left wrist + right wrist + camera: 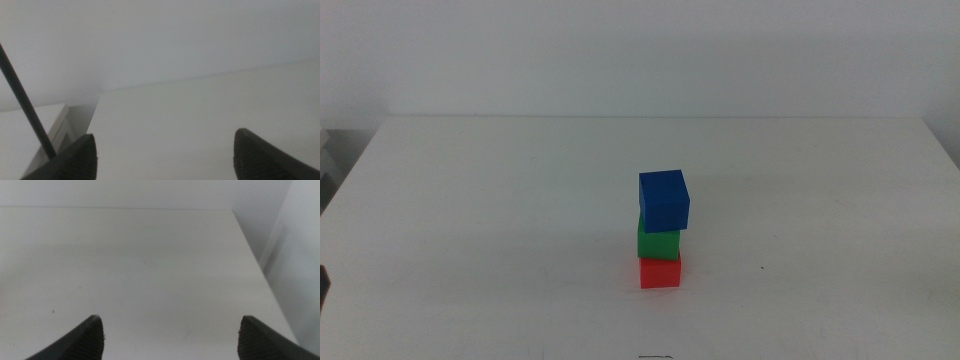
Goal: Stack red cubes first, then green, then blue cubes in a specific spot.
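In the middle view a stack of three cubes stands a little right of the table's centre, towards the front. The red cube (660, 272) is at the bottom on the white tabletop, the green cube (658, 241) sits on it, and the blue cube (664, 200) is on top, turned slightly and shifted a bit to the right. No gripper touches the stack. My left gripper (165, 155) is open and empty, seen only in the left wrist view over bare table. My right gripper (170, 337) is open and empty in the right wrist view. Neither wrist view shows a cube.
The white table (470, 220) runs to a white wall at the back. A dark bit of the left arm (323, 285) shows at the picture's left edge. A thin dark cable (25, 105) and the table's side edge show in the left wrist view.
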Robot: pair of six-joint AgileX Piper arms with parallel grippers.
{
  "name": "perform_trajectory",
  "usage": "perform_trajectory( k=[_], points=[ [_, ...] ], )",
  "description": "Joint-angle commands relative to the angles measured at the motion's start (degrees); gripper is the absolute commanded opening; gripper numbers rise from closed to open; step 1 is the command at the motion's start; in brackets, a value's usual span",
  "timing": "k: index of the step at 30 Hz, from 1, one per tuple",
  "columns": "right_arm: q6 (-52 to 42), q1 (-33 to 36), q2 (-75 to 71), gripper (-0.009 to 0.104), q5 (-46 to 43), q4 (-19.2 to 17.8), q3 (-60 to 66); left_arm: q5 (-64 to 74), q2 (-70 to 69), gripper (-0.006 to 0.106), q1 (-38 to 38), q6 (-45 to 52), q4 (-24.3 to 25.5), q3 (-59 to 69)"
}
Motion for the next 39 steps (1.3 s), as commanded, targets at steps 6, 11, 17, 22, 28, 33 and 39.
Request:
perform_trajectory(
  k=[6, 11, 17, 22, 28, 33, 39],
  points=[
    [-0.7, -0.5, -16.0, 0.087, -4.8, 2.0, 10.5, -14.3, -1.8, 0.094, -0.1, -0.6, -3.3, 6.7],
    [-0.7, -0.5, -20.3, 0.087, -5.5, 2.4, 16.1, -15.2, -1.8, 0.094, -0.1, -0.6, -3.3, 11.6],
    [-0.7, -0.5, -20.3, 0.087, -7.8, 3.0, 17.2, -18.7, -1.8, 0.094, -0.1, -0.6, -3.3, 17.2],
    [-0.7, -0.5, -20.3, 0.087, -7.8, 3.0, 17.2, -19.2, -1.8, 0.094, -0.1, -0.6, -3.3, 17.9],
    [-0.7, -0.5, -20.3, 0.087, -7.8, 3.0, 17.2, -19.2, -2.2, 0.094, 0.0, -0.6, -3.3, 17.9],
    [-0.7, -0.5, -20.3, 0.087, -7.8, 3.0, 17.2, -19.2, -6.2, 0.094, 0.0, -0.6, -3.3, 17.9],
    [-0.7, -0.5, -20.3, 0.087, -7.8, 3.0, 17.2, -19.5, -8.3, 0.094, 0.0, -0.6, -3.3, 17.9]
  ],
)
